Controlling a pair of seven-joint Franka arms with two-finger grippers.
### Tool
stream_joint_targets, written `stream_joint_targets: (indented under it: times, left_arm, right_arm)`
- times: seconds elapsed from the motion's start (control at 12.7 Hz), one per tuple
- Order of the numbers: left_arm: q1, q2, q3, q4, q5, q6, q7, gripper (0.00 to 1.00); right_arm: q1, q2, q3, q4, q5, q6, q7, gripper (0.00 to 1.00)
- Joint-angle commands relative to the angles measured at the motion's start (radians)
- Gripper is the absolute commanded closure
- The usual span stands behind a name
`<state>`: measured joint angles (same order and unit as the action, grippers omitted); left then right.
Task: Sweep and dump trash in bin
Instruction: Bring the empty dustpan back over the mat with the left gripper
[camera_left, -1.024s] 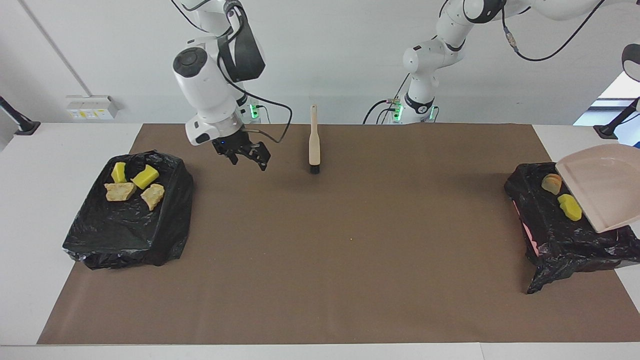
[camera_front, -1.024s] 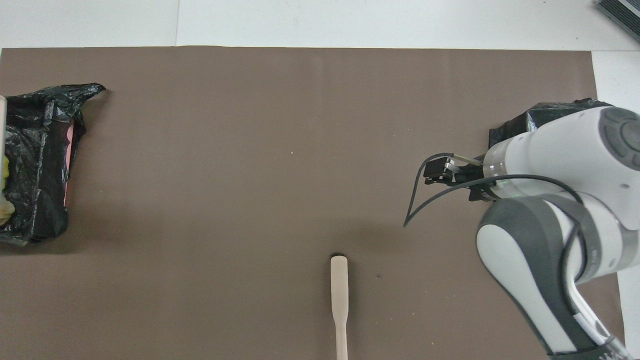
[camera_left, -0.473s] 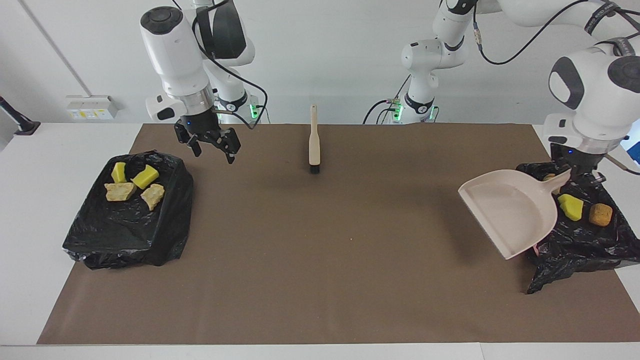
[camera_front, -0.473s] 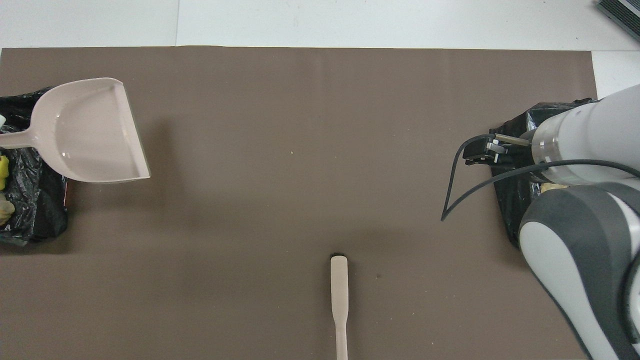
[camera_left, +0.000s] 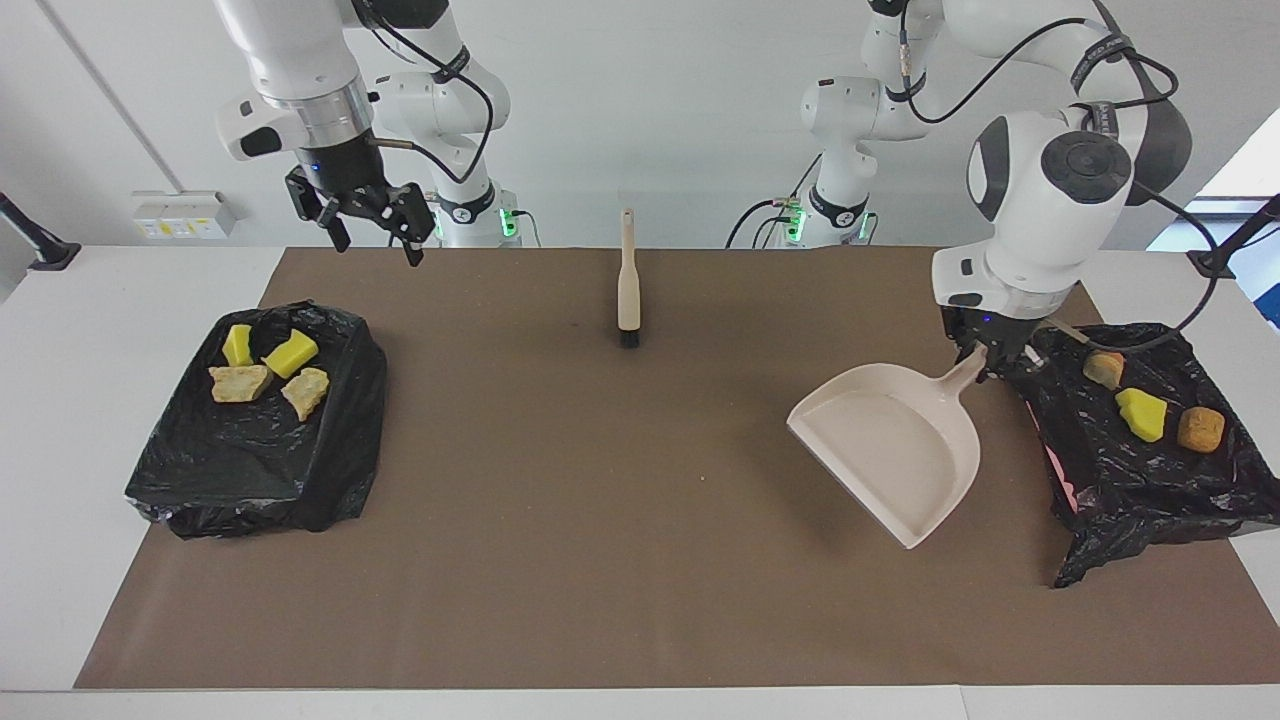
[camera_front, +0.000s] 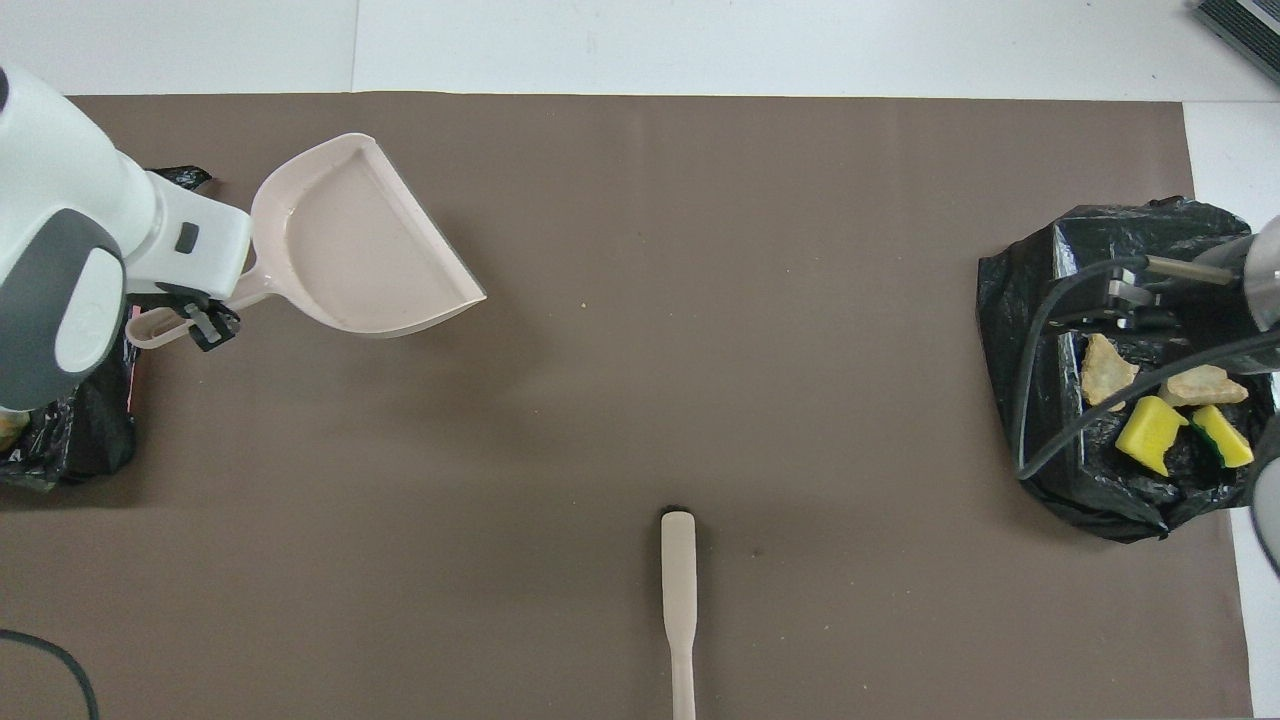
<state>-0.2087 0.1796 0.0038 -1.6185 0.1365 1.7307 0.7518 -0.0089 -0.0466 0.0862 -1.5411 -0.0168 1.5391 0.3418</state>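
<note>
Nearest my bases lies the cream-handled brush (camera_left: 628, 285), then my spread right gripper (camera_left: 372, 222) hangs above the mat, my left gripper (camera_left: 985, 362) clamps the beige plastic dustpan (camera_left: 890, 450), and trash chunks (camera_left: 1141, 413) rest in the black-lined bin (camera_left: 1150, 480).

1. Brush (camera_left: 628, 288), landmark: flat on mat (camera_left: 640, 560), mid-table, close to robots' edge.
2. Dustpan (camera_left: 893, 448): toward left arm's end from brush, held above mat by left gripper (camera_left: 988, 366) at its handle.
3. Bin (camera_left: 1150, 450) with three trash pieces (camera_left: 1141, 413): beside dustpan, at left arm's end.
4. Second bin (camera_left: 262, 430) with four trash chunks (camera_left: 268, 370): toward right arm's end from brush; right gripper (camera_left: 372, 228) raised near it.
</note>
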Motion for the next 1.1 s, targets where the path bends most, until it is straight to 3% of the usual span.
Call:
stream_joint_targets:
  times: [0.0,0.16,0.24,0.55,0.71,0.87,1.02]
  left_arm:
    - [-0.124,0.001,0.021,-0.005,-0.066,0.001,-0.254,1.00]
    - [-0.214,0.084,0.016,0.058,-0.090,0.004,-0.481,1.00]
    - [-0.253,0.151,0.013,0.142,-0.092,-0.006,-0.584,1.00]
    - [-0.302,0.300,-0.070,0.314,-0.097,-0.002,-0.937,1.00]
    - [-0.307,0.317,-0.091,0.336,-0.098,0.015,-1.023,1.00]
    - [-0.328,0.357,-0.107,0.373,-0.097,0.032,-1.127,1.00]
    - [-0.330,0.362,-0.111,0.379,-0.095,0.038,-1.138,1.00]
  right_arm:
    - [-0.057,-0.025,-0.008,0.033,-0.011,-0.071,-0.101,0.00]
    - [-0.033,-0.059,-0.084,0.016,0.000,-0.082,-0.156,0.00]
    - [-0.032,-0.061,-0.100,0.012,0.000,-0.100,-0.159,0.00]
    - [0.018,-0.099,-0.186,-0.031,0.009,-0.152,-0.205,0.00]
    - [0.044,-0.099,-0.204,-0.031,0.009,-0.148,-0.218,0.00]
    - [0.139,-0.098,-0.305,-0.031,0.008,-0.146,-0.218,0.00]
    - [0.142,-0.096,-0.319,-0.037,0.009,-0.146,-0.216,0.00]
